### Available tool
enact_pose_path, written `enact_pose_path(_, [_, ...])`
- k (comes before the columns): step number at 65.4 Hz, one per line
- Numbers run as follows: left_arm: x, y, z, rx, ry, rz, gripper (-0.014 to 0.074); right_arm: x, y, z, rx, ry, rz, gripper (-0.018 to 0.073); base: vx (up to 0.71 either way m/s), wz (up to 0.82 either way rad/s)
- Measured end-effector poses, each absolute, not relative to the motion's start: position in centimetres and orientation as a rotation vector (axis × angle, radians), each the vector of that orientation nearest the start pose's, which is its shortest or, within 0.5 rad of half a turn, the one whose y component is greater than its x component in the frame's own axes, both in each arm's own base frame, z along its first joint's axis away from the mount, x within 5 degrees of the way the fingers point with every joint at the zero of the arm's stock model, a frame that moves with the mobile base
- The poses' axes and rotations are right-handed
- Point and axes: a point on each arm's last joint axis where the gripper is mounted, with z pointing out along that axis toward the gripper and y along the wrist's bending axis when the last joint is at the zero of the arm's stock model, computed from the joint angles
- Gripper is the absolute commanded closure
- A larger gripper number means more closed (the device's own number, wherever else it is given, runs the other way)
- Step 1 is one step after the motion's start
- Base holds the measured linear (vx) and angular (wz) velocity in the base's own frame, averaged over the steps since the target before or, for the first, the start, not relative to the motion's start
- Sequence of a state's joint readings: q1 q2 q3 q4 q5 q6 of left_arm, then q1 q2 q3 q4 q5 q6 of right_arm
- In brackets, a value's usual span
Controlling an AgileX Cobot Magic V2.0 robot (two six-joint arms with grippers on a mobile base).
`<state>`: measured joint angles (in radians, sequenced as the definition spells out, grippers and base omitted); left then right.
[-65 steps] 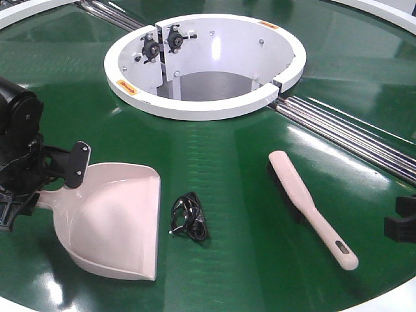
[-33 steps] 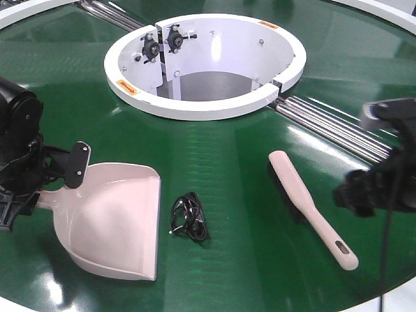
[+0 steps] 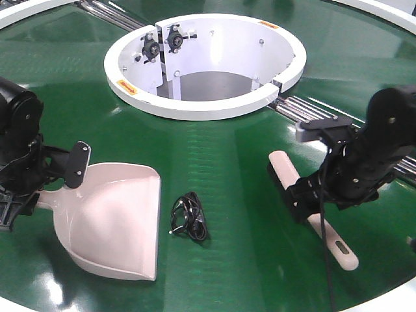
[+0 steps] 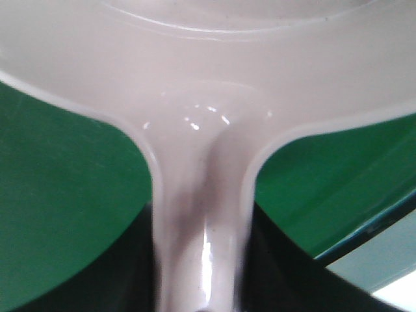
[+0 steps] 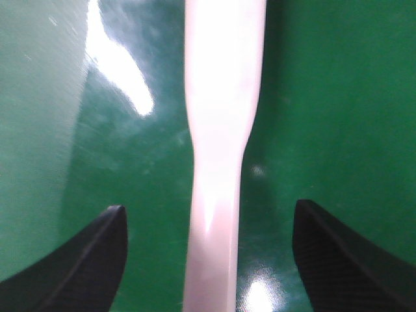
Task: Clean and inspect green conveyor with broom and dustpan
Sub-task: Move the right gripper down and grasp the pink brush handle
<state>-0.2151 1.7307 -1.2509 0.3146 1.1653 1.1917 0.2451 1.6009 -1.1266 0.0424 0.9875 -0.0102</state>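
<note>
On green conveyor (image 3: 221,149): my left claw (image 4: 201,279) pinches dustpan (image 3: 117,221) handle, scoop flat on belt at left. My right claw (image 5: 208,208) hangs over broom (image 3: 335,244) at right, fingers spread either side of handle, not touching it. Black cord tangle (image 3: 190,218) lies between dustpan and broom.

We found the right arm (image 3: 380,140) hiding the broom's (image 3: 283,164) mid-handle. The right wrist view cropped both broom ends; the dustpan (image 4: 208,58) was out of view.
</note>
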Motion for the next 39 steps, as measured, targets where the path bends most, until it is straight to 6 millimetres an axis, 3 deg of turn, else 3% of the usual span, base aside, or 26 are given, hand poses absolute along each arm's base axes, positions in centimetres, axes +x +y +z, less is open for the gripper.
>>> enact_pose_path(17, [32.4, -4.4, 23.3, 2.242, 2.336, 0.427, 0.054, 31.3, 8.1, 20.6, -0.368, 3.051, 0.064, 0.0043, 0.0, 0.0])
enact_pose_path(39, [32.4, -4.4, 23.3, 2.242, 2.336, 0.427, 0.054, 33.2, 8.7, 18.4, -0.401, 3.187, 0.026, 0.0071, 0.0, 0.0])
